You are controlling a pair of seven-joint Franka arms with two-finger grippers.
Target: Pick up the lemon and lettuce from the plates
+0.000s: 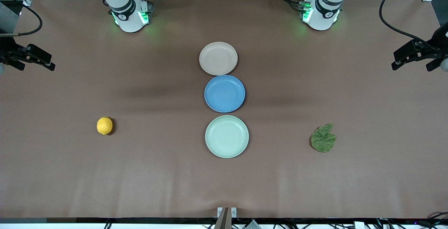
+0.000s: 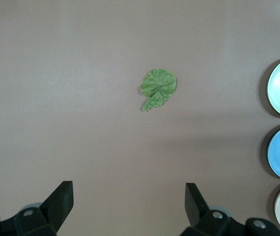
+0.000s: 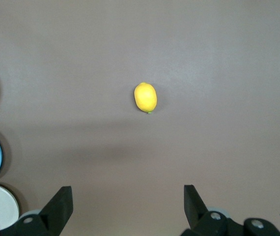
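Jaws spread wide and empty on both raised grippers, left gripper (image 2: 129, 201) over bare table near lettuce (image 1: 323, 138), right gripper (image 3: 127, 202) near lemon (image 1: 104, 125), both items off the plates (image 1: 226, 136).

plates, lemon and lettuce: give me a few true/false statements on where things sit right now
1. The lemon lies on the mint green plate. False: it lies on the bare table, toward the right arm's end.
2. The lettuce lies on the table toward the left arm's end, on no plate. True.
3. The blue plate sits between the beige plate and the mint green one. True.
4. The beige plate is the nearest to the front camera. False: it is the farthest; the mint green one is nearest.
5. The left gripper is shut on the lettuce. False: it is open above the table, as is the right gripper above the lemon.
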